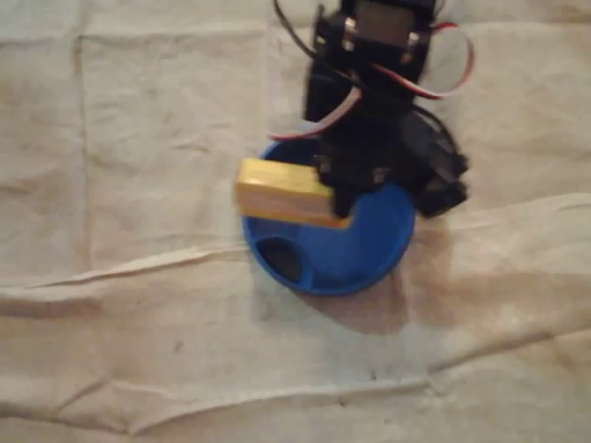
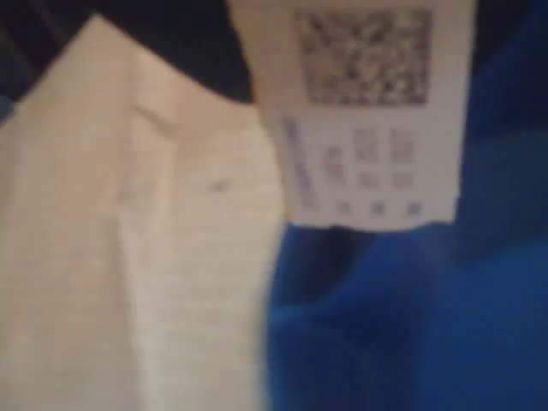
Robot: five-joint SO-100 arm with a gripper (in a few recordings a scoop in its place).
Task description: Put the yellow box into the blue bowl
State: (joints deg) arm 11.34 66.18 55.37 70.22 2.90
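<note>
Overhang is deciding the coming move: the long yellow cardboard box (image 1: 282,192) is lying left to right in the overhead view, its left end sticking out past the left rim of the round blue plastic bowl (image 1: 369,254). The black two-finger tool (image 1: 340,192) is gripping the box's right end, clamped shut on it above the bowl. A rightward shift before release is looking wise.

Looked like a makeshift home or hobby setup, not a sure call: creased beige cloth (image 1: 138,120) lay over the surface under dim warm light.
</note>
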